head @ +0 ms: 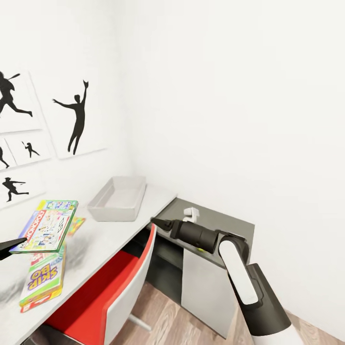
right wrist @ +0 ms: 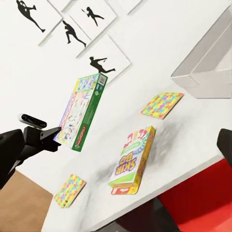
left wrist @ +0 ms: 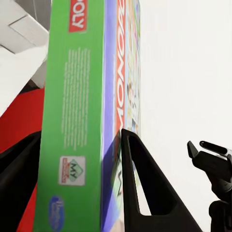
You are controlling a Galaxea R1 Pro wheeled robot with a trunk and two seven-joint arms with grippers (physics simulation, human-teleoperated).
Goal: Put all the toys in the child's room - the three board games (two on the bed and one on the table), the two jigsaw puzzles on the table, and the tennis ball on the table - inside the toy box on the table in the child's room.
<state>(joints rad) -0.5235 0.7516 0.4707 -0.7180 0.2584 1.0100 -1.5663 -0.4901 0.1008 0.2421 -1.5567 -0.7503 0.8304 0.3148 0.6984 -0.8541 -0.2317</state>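
My left gripper (head: 10, 247) (left wrist: 82, 133) is shut on the edge of the large green-edged board game (head: 48, 225) (right wrist: 82, 113), which hangs tilted above the table (head: 112, 235). Below it on the tabletop lies the red-yellow-green board game (head: 43, 280) (right wrist: 131, 159). One jigsaw puzzle (head: 76, 224) (right wrist: 163, 105) lies nearer the toy box (head: 120, 197) (right wrist: 208, 63), and another jigsaw puzzle (right wrist: 70, 190) lies at the table's other end. The toy box holds nothing I can see. My right gripper (head: 160, 223) hovers open off the table's front edge, one of its fingers (right wrist: 225, 142) at the frame edge.
A red and white chair (head: 110, 292) is pushed under the table below my right arm. The lower dark grey end unit (head: 225, 223) stands to the right with a small white object (head: 190, 213) on it. White walls with black silhouette pictures (head: 76, 117) close in behind.
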